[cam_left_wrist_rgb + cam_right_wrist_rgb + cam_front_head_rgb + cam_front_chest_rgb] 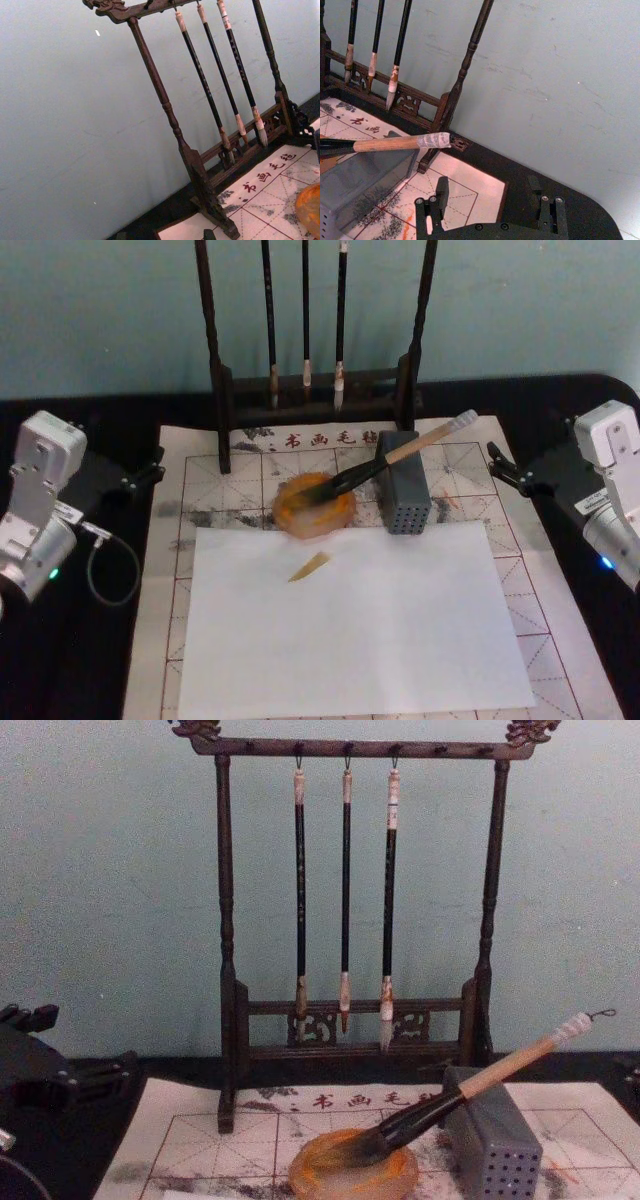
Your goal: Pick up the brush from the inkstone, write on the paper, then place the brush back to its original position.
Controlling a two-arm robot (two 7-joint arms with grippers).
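Propped on the block (405, 500), holding bristles of the brush (420, 443) in the dish (290, 520); flanking the paper's (470, 465) far corners, left gripper (145, 470) and right gripper (487, 186), jaws spread, empty.

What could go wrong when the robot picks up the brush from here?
The brush leans on the grey block, so the open right gripper might knock it off. Its inky tip lies in the inkstone; lifting might drag it or drip on the white sheet. The left gripper waits aside.
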